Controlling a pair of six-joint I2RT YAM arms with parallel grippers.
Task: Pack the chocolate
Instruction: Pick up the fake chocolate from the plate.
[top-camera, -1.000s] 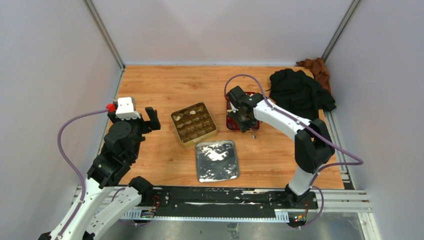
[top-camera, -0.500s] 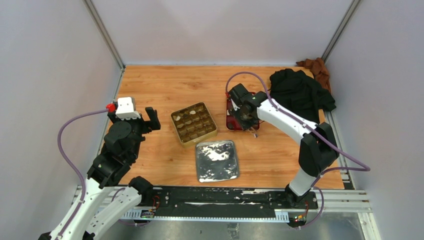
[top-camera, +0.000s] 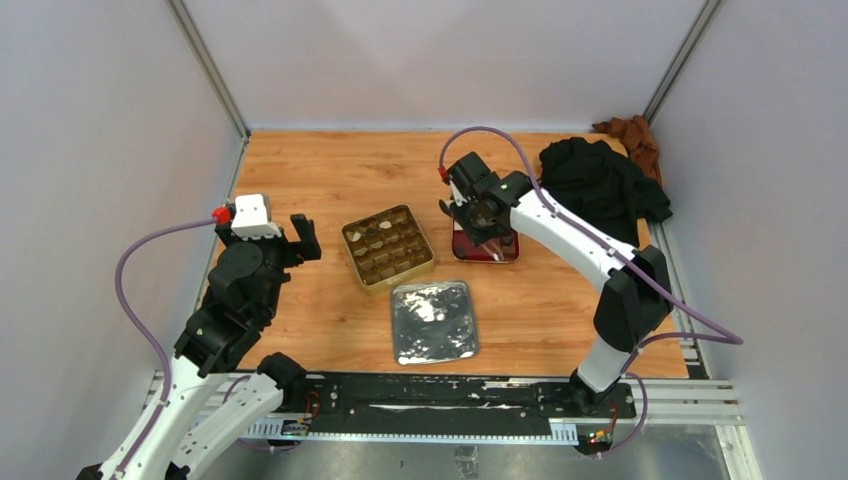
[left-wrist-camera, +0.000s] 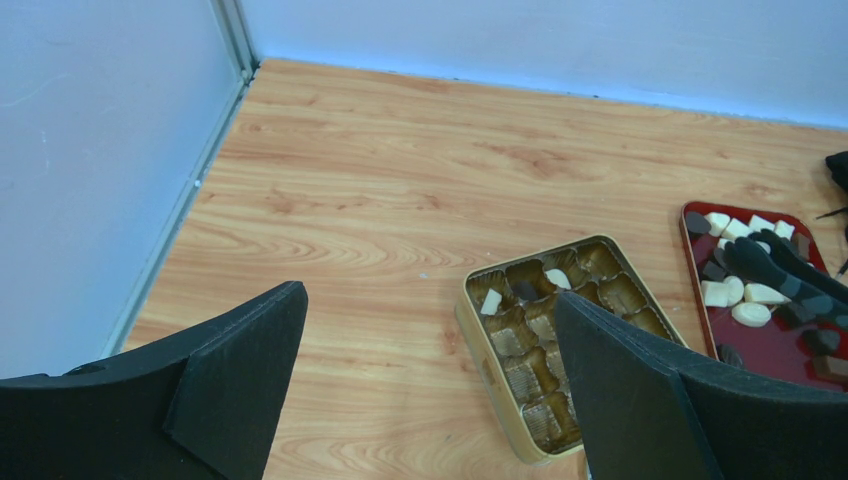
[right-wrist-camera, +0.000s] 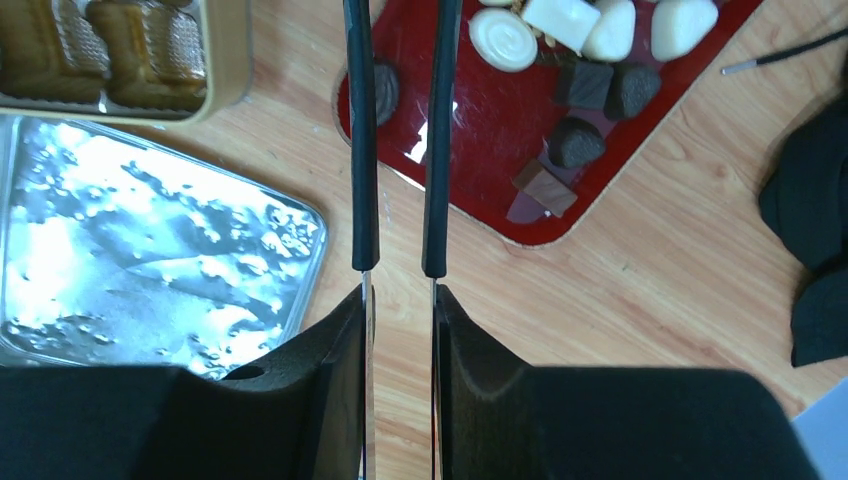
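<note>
Bright even light; glare on silver tray (right-wrist-camera: 150, 230); pics sharp.

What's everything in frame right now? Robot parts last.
table: one, light wood, under everything
gold tin: one, gold, brown grid cups, table centre
red tray: one, glossy red, right of the tin
chocolates: many, cream-white and dark brown, mostly on red tray, few in tin
silver tray: one, shiny, near side of tin
black cloth: one, black, far right
brown cloth: one, brown, far right corner
left gripper: one, black, open, left of tin
right gripper: one, black, over red tray, grip unclear
</note>
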